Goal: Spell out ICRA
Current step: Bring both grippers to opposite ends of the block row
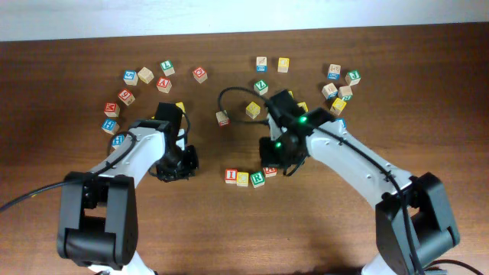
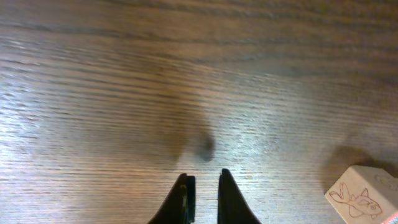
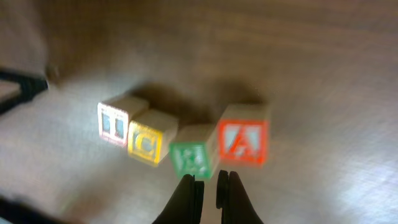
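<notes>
Lena: Start from overhead; where do the letters lie?

Tom: Near the middle of the table point(image 1: 229, 237), in one row reading left to right: the I block point(image 1: 231, 176), the C block point(image 1: 243, 179), the R block point(image 1: 257, 180); the A block point(image 1: 270, 172) sits at the row's right end, partly under the right gripper point(image 1: 279, 156), and a touch farther back than the others. The spare blocks point(image 1: 145, 75) lie in loose arcs along the far side, well apart from the word; I judge that keeps them from being knocked.

Lena: And the left gripper point(image 1: 177, 164)?

Tom: Moving over bare wood to the left of the row, apart from every block; out of the other arm's way, I'd say.

Lena: Its own camera?

Tom: The fingers point(image 2: 186, 196) are drawn almost together, a thin slit between them, nothing in it; only wood grain below, and a fish-picture block point(image 2: 364, 194) off at the lower right corner, not touched.

Lena: The right wrist?

Tom: Blurred, but I, C, R, A read plainly; A seems to touch R's side, though it stands slightly out of line. The fingers point(image 3: 189, 193) are nearly closed on nothing, hanging just in front of the gap between R and A; they are raised higher than the blocks.

Lena: So the task?

Tom: The word looks spelled; at most A wants squaring up.
</notes>
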`<state>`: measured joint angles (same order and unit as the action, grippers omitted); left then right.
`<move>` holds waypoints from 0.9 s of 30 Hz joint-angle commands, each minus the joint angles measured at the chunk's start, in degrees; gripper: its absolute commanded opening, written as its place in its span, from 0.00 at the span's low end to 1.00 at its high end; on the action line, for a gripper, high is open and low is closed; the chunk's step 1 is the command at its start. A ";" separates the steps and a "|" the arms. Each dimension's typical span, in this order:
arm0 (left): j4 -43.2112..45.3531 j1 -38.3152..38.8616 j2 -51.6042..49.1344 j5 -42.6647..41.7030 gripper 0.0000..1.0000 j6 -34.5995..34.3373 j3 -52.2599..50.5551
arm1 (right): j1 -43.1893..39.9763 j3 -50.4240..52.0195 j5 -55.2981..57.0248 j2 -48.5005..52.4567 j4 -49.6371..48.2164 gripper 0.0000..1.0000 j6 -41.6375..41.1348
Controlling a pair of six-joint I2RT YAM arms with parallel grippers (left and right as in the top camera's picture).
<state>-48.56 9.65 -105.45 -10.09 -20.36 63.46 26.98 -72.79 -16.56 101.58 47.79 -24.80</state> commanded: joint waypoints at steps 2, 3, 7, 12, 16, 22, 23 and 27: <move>2.03 3.45 -0.63 -0.61 0.01 0.44 -0.59 | -1.01 0.33 6.80 1.38 -5.44 0.04 3.61; 3.13 4.15 -0.68 -0.61 0.00 0.42 -0.63 | -1.03 0.59 7.45 2.49 -6.91 0.04 3.63; 4.13 6.29 -0.72 -0.61 0.00 -1.07 -0.63 | -1.03 0.59 8.22 7.34 -8.87 0.04 3.61; 4.66 6.93 -0.72 -0.61 0.03 -1.07 -0.66 | -1.03 0.70 4.74 8.46 -6.75 0.04 3.58; 4.66 6.93 -0.74 -0.61 0.05 -1.05 -0.63 | -0.35 0.92 4.76 8.46 -4.46 0.04 3.56; 4.61 6.93 -0.72 -0.61 0.05 -1.05 -0.63 | 2.29 0.92 4.76 8.46 -3.54 0.04 3.58; 4.61 6.93 -0.72 -0.61 0.06 -1.05 -0.63 | 2.58 0.92 4.81 8.46 -3.32 0.04 3.58; 4.61 6.93 -0.72 -0.61 0.07 -1.05 -0.63 | 2.58 0.92 5.20 8.46 -1.81 0.04 3.58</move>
<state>-44.05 16.45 -105.47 -10.11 -20.84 63.31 29.26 -72.20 -11.46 109.69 45.45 -21.85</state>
